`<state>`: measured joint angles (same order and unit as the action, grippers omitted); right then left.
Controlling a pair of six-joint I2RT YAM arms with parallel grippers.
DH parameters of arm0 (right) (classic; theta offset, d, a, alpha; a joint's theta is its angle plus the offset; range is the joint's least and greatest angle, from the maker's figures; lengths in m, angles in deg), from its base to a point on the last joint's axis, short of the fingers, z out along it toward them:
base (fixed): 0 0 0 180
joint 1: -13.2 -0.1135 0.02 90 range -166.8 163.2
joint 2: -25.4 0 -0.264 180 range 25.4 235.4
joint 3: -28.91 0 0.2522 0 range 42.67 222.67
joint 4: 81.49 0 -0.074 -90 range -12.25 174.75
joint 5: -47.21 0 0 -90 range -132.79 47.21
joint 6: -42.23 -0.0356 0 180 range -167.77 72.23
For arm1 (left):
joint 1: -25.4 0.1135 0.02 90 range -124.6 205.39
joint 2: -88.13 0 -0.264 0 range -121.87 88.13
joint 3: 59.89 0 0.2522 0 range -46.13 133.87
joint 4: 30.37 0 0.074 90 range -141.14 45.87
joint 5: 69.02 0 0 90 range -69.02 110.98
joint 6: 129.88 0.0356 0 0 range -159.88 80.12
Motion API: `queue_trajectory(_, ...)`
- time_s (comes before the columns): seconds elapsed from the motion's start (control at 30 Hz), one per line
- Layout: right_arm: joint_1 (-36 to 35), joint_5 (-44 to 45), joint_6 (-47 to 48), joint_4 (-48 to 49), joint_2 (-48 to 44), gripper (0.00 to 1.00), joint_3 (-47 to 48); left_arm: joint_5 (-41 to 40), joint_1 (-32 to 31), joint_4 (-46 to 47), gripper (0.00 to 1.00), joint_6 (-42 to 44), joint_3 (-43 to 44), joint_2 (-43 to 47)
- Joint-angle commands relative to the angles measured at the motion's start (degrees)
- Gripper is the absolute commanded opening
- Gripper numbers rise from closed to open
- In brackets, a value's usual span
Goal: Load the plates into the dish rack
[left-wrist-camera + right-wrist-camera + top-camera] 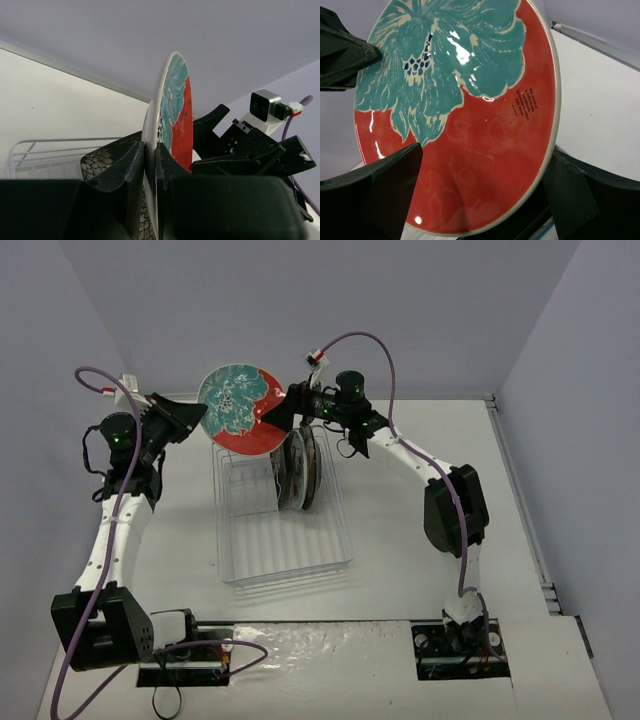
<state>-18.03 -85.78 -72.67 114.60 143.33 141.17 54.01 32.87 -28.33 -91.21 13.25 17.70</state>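
The red round plate with teal flowers (240, 405) is held upright in the air above the far end of the dish rack (285, 562). My left gripper (200, 412) is shut on the plate's left rim; in the left wrist view its fingers (150, 147) clamp the plate's edge (175, 110). My right gripper (278, 415) is at the plate's right edge. In the right wrist view its jaws (485, 152) stand wide apart, one on each side of the plate (470, 115), not pressing it. Other plates (300, 468) stand on edge in the rack.
The rack's wire rim (30, 150) shows low in the left wrist view, with a dark white-patterned plate (100, 161) behind my finger. The back wall is close behind the held plate. The table's right edge rail (520, 490) runs along the right.
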Motion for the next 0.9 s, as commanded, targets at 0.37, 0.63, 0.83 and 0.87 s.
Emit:
queue_trajectory(0.37,-0.52,-5.59,-8.06,10.33,-1.23,0.01,1.36,5.73,-4.13,17.60,0.00,-0.52,3.19,2.85)
queue_trajectory(0.63,-0.11,-11.72,-15.84,20.59,-2.63,0.00,-0.89,13.65,-4.26,13.88,0.28,9.75,4.61,2.67)
queue_trajectory(0.83,-0.08,-15.75,-21.43,27.53,-3.50,0.00,-2.24,20.37,-4.48,18.53,0.52,9.71,5.12,-0.66)
queue_trajectory(0.87,-0.09,-16.10,-22.59,28.92,-3.53,0.00,-2.53,20.89,-4.51,19.36,0.53,9.40,5.19,-1.24)
